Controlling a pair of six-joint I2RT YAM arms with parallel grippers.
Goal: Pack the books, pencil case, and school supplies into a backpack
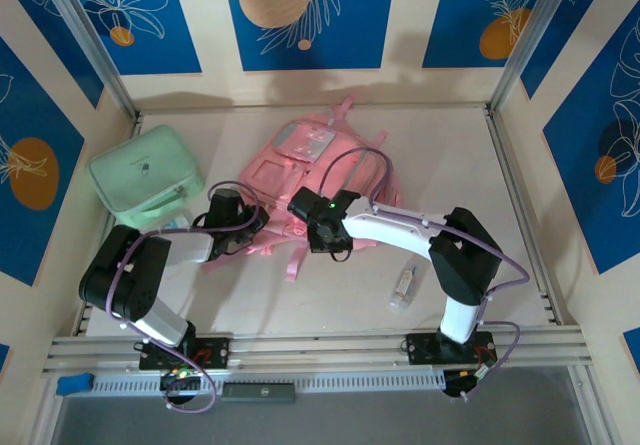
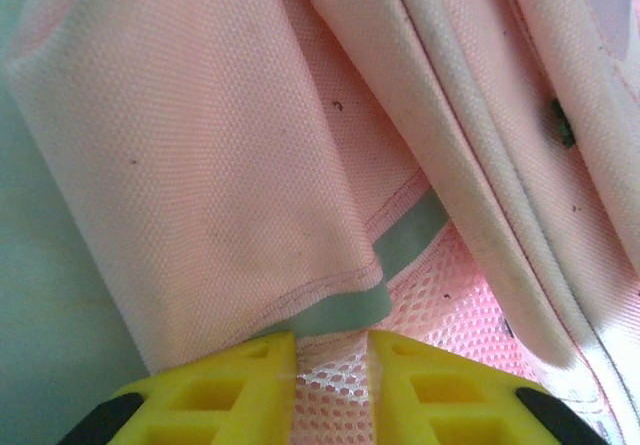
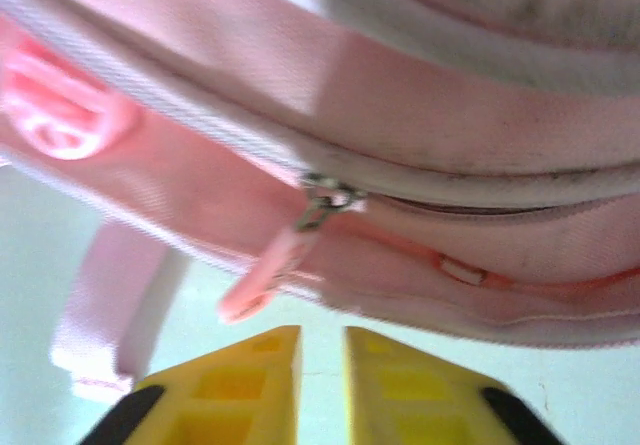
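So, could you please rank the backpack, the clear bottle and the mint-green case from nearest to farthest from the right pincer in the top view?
1. The backpack: right at the right pincer, at the middle of the table.
2. The clear bottle: to the pincer's right, closer to the arm bases.
3. The mint-green case: far over on the left side.

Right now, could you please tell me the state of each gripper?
Left gripper: closed on mesh fabric of the backpack.
Right gripper: jaws slightly open, holding nothing, just short of the zip pull.
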